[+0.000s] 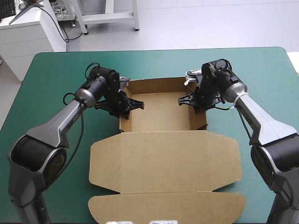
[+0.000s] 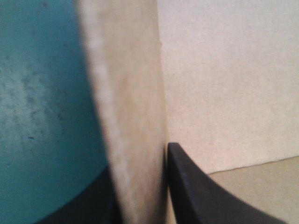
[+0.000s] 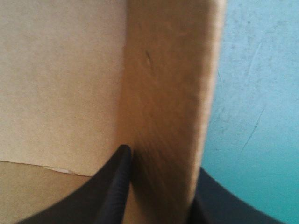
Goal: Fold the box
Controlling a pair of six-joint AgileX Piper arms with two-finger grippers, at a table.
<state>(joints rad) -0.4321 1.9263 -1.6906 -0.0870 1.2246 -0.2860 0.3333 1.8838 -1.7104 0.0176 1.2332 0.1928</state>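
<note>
high view above-behind, facing forward-down over whole table point(image 1: 51, 70), wrist views very close, box point(image 1: 163, 116) side wall between own fingers point(image 2: 196, 196), same walls in high view

Count on the bench point(image 1: 56, 70): 1 box point(image 1: 161, 116), brown, one piece. 2 side walls point(image 1: 123, 123) stand up, one toward the bench's left edge, one toward its right. 1 lid panel point(image 1: 163, 156) lies flat toward the near edge. 2 grippers: left gripper point(image 1: 125, 106), right gripper point(image 1: 198, 100), each open around 1 side wall. 2 black fingers point(image 2: 196, 196) per gripper, 4 total.
</note>
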